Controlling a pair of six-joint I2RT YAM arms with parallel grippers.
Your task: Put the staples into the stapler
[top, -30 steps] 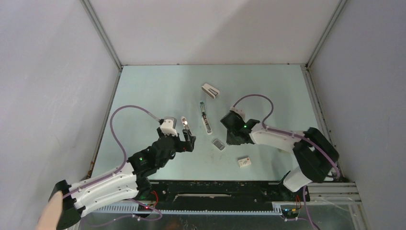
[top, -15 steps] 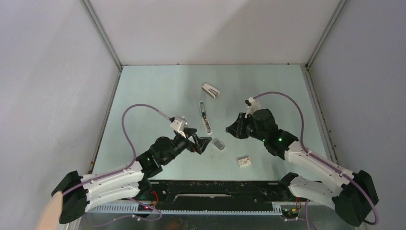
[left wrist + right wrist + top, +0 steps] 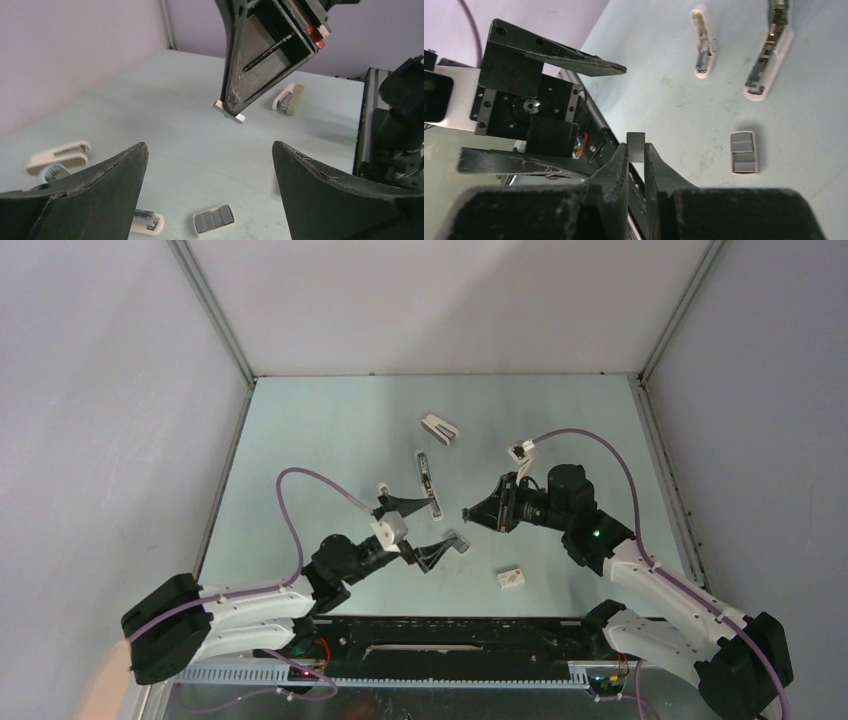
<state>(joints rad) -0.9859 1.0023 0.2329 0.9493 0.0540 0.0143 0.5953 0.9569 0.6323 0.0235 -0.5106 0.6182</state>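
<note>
Right fingers (image 3: 616, 167) clench the staples (image 3: 635, 146) above the counter (image 3: 330, 430); left fingers (image 3: 100, 192) gape wide and empty opposite, near the stapler (image 3: 425, 472)

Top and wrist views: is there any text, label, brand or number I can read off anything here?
No readable text in any view.
Box: a red mark on top, too small to read.
Staples in the right claw: no print visible.
Nothing else shows lettering.
</note>
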